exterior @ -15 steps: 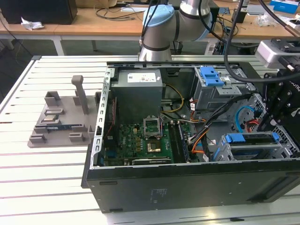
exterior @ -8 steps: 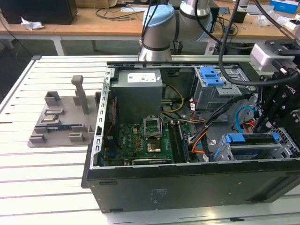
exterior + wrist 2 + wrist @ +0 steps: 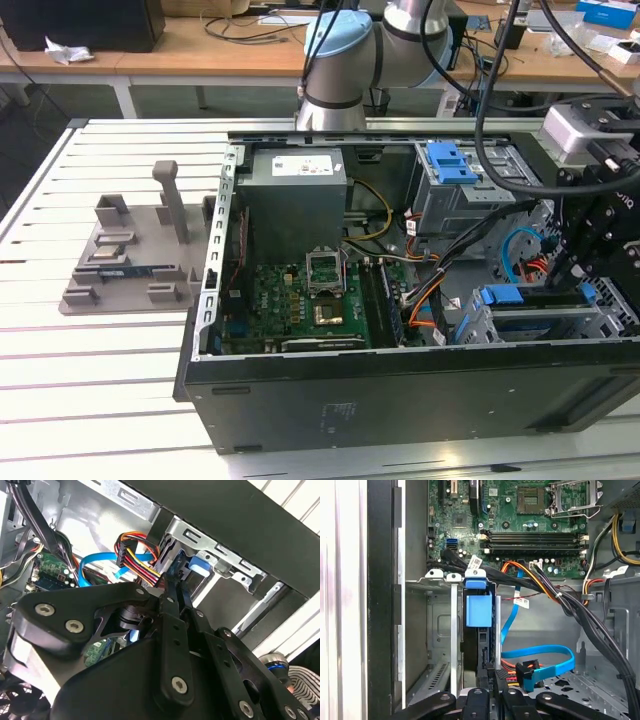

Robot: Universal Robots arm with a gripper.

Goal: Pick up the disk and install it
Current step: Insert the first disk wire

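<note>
Claw (image 3: 572, 268) inside the open computer case (image 3: 400, 400), its thin black fingers (image 3: 172, 592) closed on the disk (image 3: 479, 611).

The disk stands on edge in the grey metal bay (image 3: 432, 630), blue plastic carrier showing. Orange and blue cables (image 3: 540, 662) lie just beside the claw, with little free room.

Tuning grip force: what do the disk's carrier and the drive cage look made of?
The disk's carrier: blue plastic by its look, uniform matte colour with moulded edges. The drive cage: likely bare sheet metal, dull silver-grey with stamped slots and folded tabs. The gripper sits at the disk's end.
</note>
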